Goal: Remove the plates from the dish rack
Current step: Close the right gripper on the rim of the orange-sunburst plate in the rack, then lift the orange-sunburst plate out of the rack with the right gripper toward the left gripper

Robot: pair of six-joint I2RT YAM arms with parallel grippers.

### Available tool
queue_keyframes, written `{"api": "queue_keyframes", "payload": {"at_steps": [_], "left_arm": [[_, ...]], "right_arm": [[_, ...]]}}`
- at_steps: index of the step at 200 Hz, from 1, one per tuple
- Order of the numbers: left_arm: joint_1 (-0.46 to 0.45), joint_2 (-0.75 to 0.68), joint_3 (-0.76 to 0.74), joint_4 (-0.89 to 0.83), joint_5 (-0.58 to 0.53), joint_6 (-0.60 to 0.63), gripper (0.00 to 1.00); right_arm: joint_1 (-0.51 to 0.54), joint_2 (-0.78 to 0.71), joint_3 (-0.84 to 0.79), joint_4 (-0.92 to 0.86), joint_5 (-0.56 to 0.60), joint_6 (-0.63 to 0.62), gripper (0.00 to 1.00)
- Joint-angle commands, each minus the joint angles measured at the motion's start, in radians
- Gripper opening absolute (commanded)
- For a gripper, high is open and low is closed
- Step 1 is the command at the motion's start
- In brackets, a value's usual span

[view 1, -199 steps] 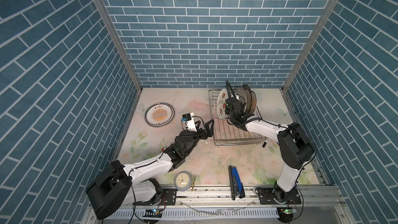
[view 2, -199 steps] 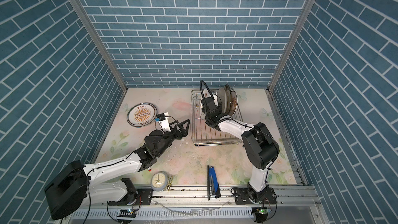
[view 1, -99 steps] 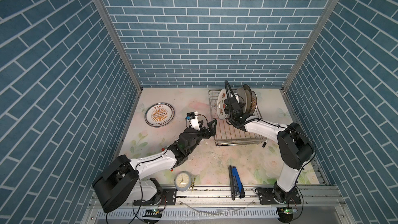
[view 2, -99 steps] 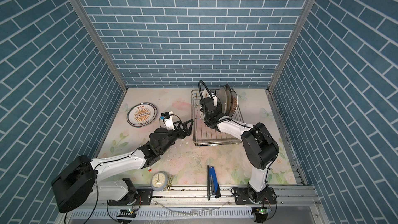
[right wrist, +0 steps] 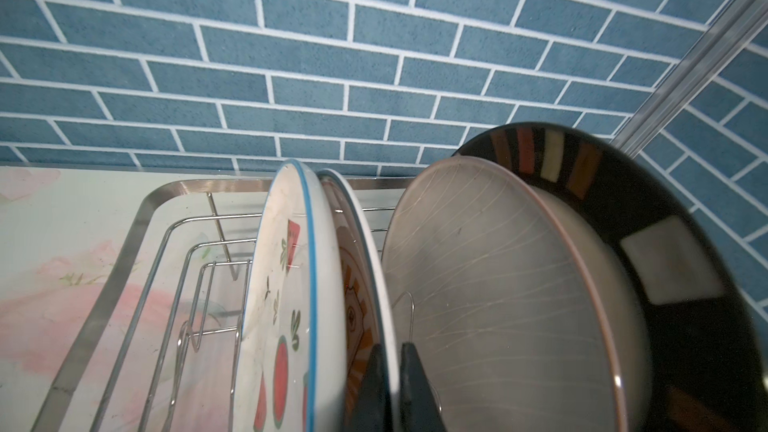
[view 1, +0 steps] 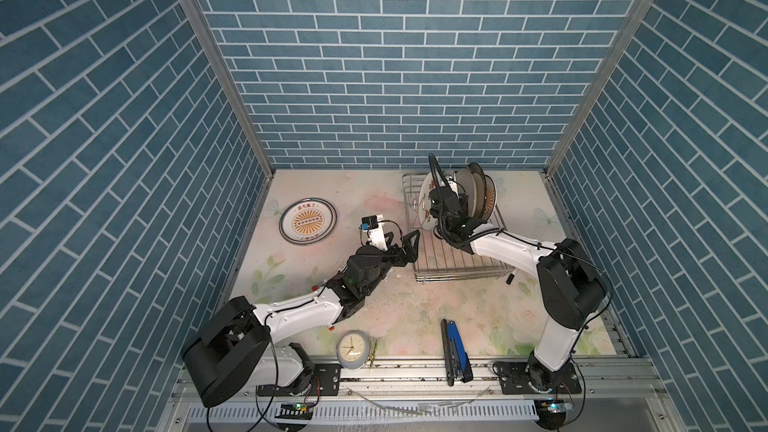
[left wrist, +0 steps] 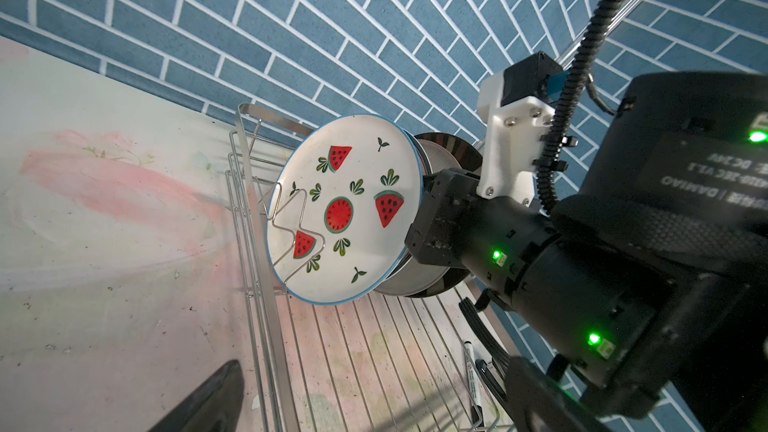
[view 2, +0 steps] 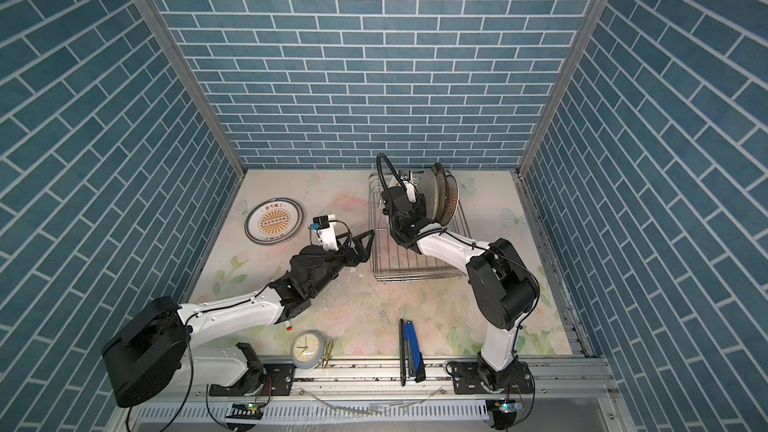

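White round ceramic plate with orange motif [right wrist: 355,297], being pinched by its rim in the right gripper [right wrist: 392,347], standing on edge at the wall end of the rectangular silver wire dish rack [view 1: 457,268].
The jaws are gripping narrowly on that thin rim, with the plate's face lying along the fingers, so a straight lift looks like the way out. A white watermelon-printed plate [left wrist: 345,209] is crowding one side. A greyish line-patterned plate [right wrist: 498,305] and a dark banded-rim plate [right wrist: 665,243] are leaning on the other. The left gripper [view 1: 403,245] is hanging wide and empty just beside the rack. A sunburst-printed plate [view 1: 307,222] is lying flat, well apart from the rack.
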Motion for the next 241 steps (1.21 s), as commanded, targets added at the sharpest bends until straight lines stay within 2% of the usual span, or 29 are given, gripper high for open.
{"api": "queue_keyframes", "payload": {"at_steps": [1, 91, 144, 161, 186, 211, 241], "left_arm": [[-0.001, -0.003, 0.031, -0.007, 0.023, 0.023, 1.00], [0.000, 0.014, 0.020, 0.023, 0.021, 0.015, 1.00], [0.000, 0.045, 0.037, 0.037, 0.053, 0.016, 1.00], [-0.001, 0.047, 0.052, 0.017, 0.072, 0.021, 1.00], [0.000, 0.053, 0.018, 0.100, 0.071, 0.017, 1.00], [0.000, 0.046, 0.010, 0.103, 0.075, 0.017, 1.00], [0.000, 0.046, -0.002, 0.148, 0.114, 0.021, 1.00]], "right_arm": [[0.004, -0.062, 0.046, 0.060, 0.075, -0.083, 0.01], [0.029, -0.114, 0.031, 0.104, 0.121, -0.207, 0.00], [0.047, -0.205, -0.029, 0.143, 0.124, -0.242, 0.00], [0.050, -0.233, -0.046, 0.148, 0.126, -0.246, 0.00], [0.051, -0.266, -0.067, 0.150, 0.139, -0.251, 0.00], [0.052, -0.301, -0.095, 0.162, 0.164, -0.270, 0.00], [0.053, -0.391, -0.167, 0.162, 0.111, -0.235, 0.00]]}}
